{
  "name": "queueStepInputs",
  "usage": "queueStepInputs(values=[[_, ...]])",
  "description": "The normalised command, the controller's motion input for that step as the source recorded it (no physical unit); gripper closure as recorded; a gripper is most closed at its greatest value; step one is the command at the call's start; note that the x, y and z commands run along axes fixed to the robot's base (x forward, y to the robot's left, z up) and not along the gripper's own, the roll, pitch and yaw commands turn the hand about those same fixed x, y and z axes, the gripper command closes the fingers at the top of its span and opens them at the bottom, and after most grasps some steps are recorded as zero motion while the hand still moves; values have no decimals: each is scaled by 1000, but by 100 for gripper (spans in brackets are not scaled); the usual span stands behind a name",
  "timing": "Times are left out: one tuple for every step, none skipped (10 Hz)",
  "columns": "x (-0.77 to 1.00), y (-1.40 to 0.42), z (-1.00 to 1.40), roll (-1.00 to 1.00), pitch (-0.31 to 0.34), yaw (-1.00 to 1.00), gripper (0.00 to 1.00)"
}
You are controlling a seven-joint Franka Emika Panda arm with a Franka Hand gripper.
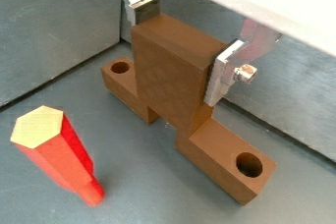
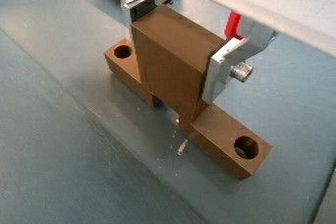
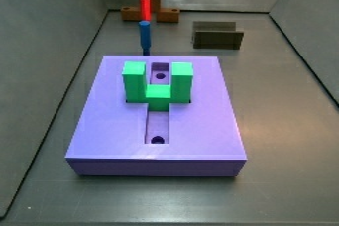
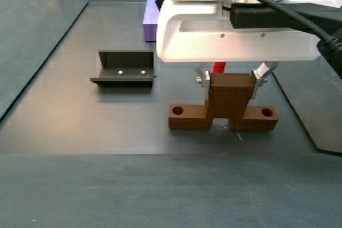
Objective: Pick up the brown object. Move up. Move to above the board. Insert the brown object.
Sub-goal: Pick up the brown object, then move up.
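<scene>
Where both wrist views look down past the arm: gripper (image 1: 184, 46) (image 2: 182, 39) low over the desk (image 1: 282, 90), straddling the raised middle block of the brown object (image 1: 178, 71) (image 2: 171, 61). Fingers (image 1: 226, 74) set narrow, one silver plate flat against each side of that block, apparently clamped on it; contact on the far side only partly visible. Brown object resting flat on the desk, long bar w/ a round hole near each end, upright block at centre. Close beside it in a wrist view, red peg (image 1: 59, 154), standing apart from the bar; in a wrist view only a red sliver (image 2: 234, 22) behind a finger.

In a side view, same grip seen from the front: gripper (image 4: 230, 77) under the white wrist housing, brown object (image 4: 227, 97) below it, bar ends sticking out both sides. To one side & well apart, dark olive-brown U-shaped block (image 4: 124, 68). Further back, a corner of the purple board (image 4: 151, 12).

In a side view, board (image 3: 199, 111) nearest the camera, groove down the middle, green U-shaped block (image 3: 137, 81) sitting on it astride the groove. Beyond the board: blue peg (image 3: 145, 22), red peg, olive block (image 3: 217, 36), then brown object (image 3: 166, 14) at the far edge, only a thin strip hidden behind the red peg, well apart from the board.
</scene>
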Motion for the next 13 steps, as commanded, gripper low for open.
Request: queueStepInputs(values=[[0,0,0,0,0,0,100],[0,0,0,0,0,0,100],[0,0,0,0,0,0,100],[0,0,0,0,0,0,100],[0,0,0,0,0,0,100],[0,0,0,0,0,0,100],[0,0,0,0,0,0,100],[0,0,0,0,0,0,100],[0,0,0,0,0,0,100],[0,0,0,0,0,0,100],[0,0,0,0,0,0,100],[0,0,833,0,0,0,100],[30,0,845,5,-11,-10,100]])
